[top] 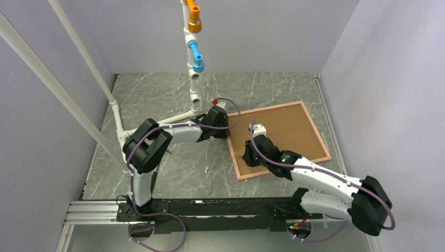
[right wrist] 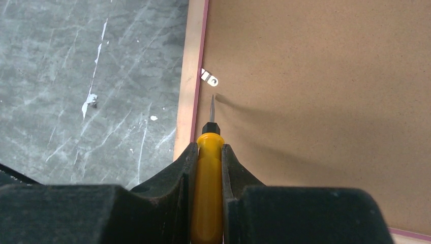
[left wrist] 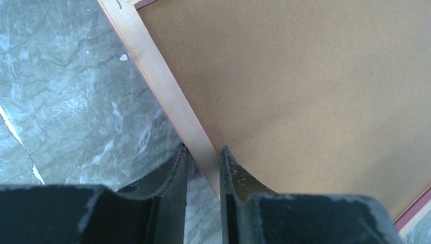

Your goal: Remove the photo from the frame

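Right gripper (right wrist: pixel 207 148) clamped on yellow screwdriver (right wrist: pixel 207 198), tip just short of metal clip (right wrist: pixel 209 78) upper centre; left gripper (left wrist: pixel 203 155) pinching frame (left wrist: pixel 157 76) rail lower centre; backing board (right wrist: pixel 315 101) in place, photo hidden beneath, extraction judged not begun.

The grey marbled table (top: pixel 173 100) carries a wooden frame (top: pixel 273 108) lying back-up toward three o'clock, and a white pipe stand (top: pixel 194 84) at twelve.

The yellow plastic screwdriver handle (right wrist: pixel 206 203) is cut off behind the right claw (right wrist: pixel 207 147); the light wooden frame (right wrist: pixel 192 66) beside it hides its front.
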`<action>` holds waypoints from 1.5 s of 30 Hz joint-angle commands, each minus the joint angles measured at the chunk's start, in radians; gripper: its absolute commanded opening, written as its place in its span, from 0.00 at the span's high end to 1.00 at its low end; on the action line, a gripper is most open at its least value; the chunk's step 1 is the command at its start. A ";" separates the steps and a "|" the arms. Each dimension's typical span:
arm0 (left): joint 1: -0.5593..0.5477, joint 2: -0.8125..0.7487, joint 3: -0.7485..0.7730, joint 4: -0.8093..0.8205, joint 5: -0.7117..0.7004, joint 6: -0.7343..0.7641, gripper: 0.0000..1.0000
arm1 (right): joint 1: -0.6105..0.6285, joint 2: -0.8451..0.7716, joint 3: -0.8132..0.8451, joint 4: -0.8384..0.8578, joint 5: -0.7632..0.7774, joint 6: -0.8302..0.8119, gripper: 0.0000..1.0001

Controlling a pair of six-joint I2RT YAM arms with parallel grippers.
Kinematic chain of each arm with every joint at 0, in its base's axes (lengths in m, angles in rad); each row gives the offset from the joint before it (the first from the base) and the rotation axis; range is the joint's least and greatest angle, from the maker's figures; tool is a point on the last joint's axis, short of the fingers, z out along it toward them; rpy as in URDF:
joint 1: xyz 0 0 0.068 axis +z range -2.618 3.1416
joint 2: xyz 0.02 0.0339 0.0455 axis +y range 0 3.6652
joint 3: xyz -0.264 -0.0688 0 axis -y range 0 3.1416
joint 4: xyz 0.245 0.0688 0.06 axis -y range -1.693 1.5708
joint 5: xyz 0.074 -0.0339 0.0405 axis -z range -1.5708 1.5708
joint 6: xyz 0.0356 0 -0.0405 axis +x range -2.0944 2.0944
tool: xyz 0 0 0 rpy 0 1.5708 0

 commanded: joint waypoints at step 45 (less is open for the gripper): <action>-0.024 0.045 -0.020 -0.157 0.127 0.043 0.95 | 0.059 -0.166 0.230 -0.215 0.356 -0.017 1.00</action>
